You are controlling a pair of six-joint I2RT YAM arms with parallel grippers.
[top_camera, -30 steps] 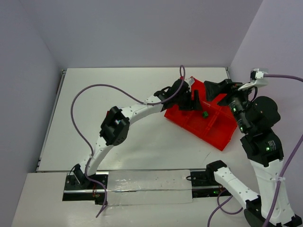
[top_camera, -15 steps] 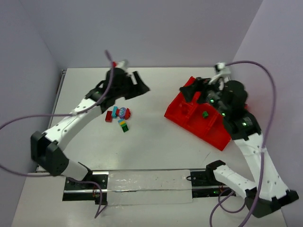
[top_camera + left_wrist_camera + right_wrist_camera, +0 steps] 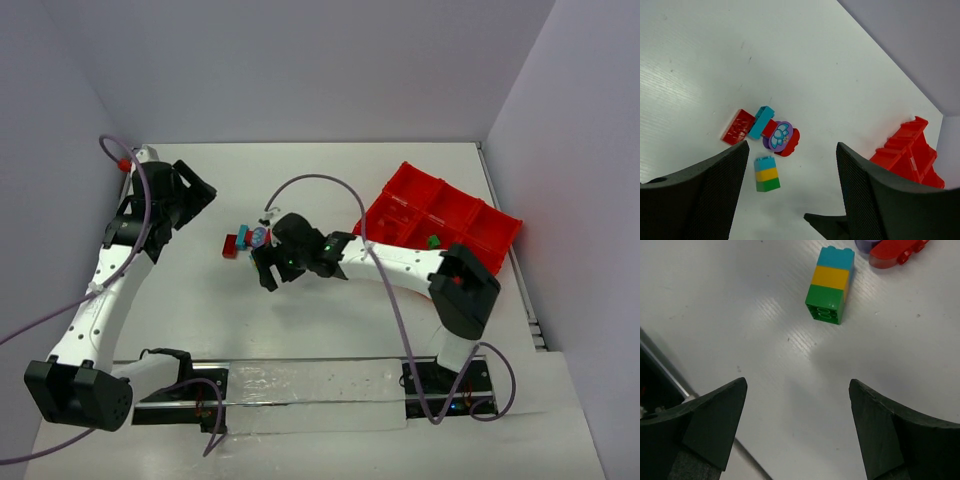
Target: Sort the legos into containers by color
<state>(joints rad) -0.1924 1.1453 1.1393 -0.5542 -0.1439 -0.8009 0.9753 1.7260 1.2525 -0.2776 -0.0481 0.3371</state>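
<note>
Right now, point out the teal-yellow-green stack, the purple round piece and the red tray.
teal-yellow-green stack (image 3: 831, 278): right wrist view, on its yellow middle brick.
purple round piece (image 3: 780, 136): left wrist view, on its flower face.
red tray (image 3: 463, 194): top external view, on its far rim.

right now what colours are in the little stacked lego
The stacked lego is teal-blue, yellow, then green; clearest in the right wrist view.

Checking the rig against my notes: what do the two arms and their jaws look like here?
The left arm and the right arm both have white links joined by bulky black joints. A thin purple cable loops loosely along each. A small green light glows near the right wrist. The jaws are broad, black and finely textured.
</note>
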